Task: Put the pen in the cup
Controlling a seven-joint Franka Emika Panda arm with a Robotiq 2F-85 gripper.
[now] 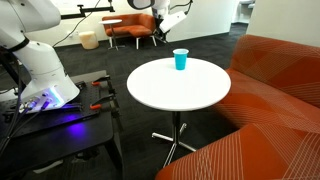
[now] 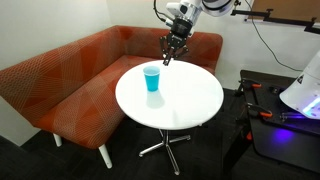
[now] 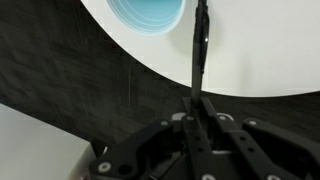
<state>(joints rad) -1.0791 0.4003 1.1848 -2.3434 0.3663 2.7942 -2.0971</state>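
The blue-teal cup (image 1: 180, 60) stands upright on the round white table (image 1: 170, 92), near its far edge; it also shows in an exterior view (image 2: 151, 78) and at the top of the wrist view (image 3: 148, 14). My gripper (image 2: 168, 57) hangs above the table's far side, to one side of the cup. It is shut on the thin black pen (image 3: 199, 50), which sticks out past the fingertips (image 3: 192, 98) and points toward the table beside the cup's rim. In an exterior view the gripper (image 1: 158, 36) sits behind the cup.
An orange-red sofa (image 2: 70, 80) wraps round the table's far side. A black cart (image 1: 60, 125) with the robot base and tools stands beside the table. The table's metal foot (image 2: 165, 145) rests on dark carpet.
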